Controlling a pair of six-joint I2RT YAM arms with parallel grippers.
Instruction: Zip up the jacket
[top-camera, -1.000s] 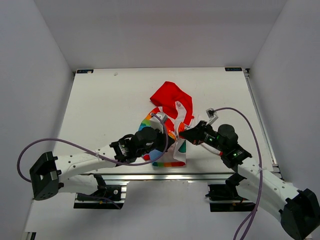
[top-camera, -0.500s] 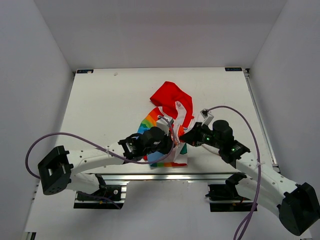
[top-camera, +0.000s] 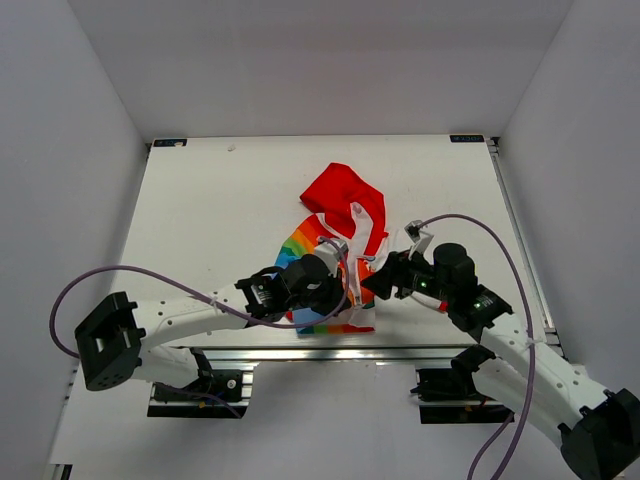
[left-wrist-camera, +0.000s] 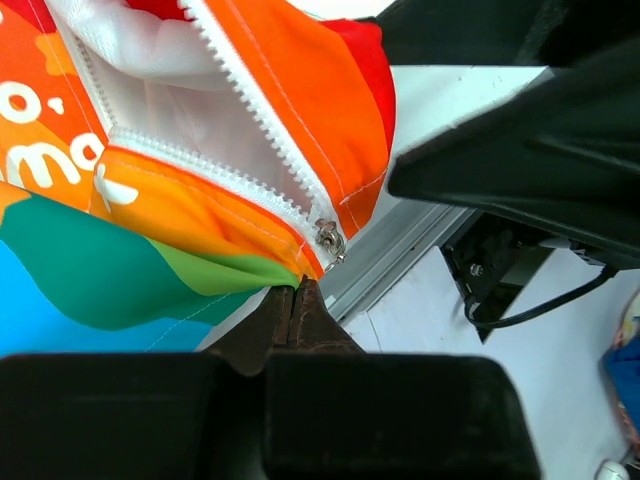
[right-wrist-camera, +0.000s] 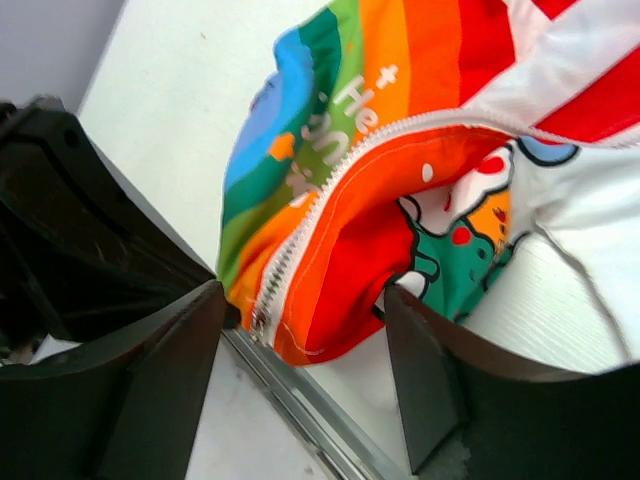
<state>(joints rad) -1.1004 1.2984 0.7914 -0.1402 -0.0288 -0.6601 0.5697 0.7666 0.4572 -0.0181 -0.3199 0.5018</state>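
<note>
**Slider at the foot, hem thinly held: the zip could slip**

Our left hand (left-wrist-camera: 292, 300) was clenched. Its tips met on the bottom hem of the jacket (left-wrist-camera: 200, 260), just under the zipper slider (left-wrist-camera: 328, 240), and it appeared to pinch only the very edge of the cloth. Our right hand (right-wrist-camera: 305, 305) was released, with fingers spread to either side of that same lower corner and holding nothing. The slider sat at the foot of the zipper. The white teeth (left-wrist-camera: 250, 100) above it were parted and showed lining between them, so we judged the zipping barely begun. The jacket lay at the near edge of the tabletop (top-camera: 220, 200), its hem close above the metal rail (left-wrist-camera: 385, 262) and the red hood (top-camera: 340, 195) farther back.

We saw three risks:
- The slider's tab was small, so the right hand could close on cloth instead.
- A pull along the teeth could drag the thin hem out of the left hand's pinch, and the whole jacket would slide rather than zip.
- Bunched cloth could jam in the slider.
</note>
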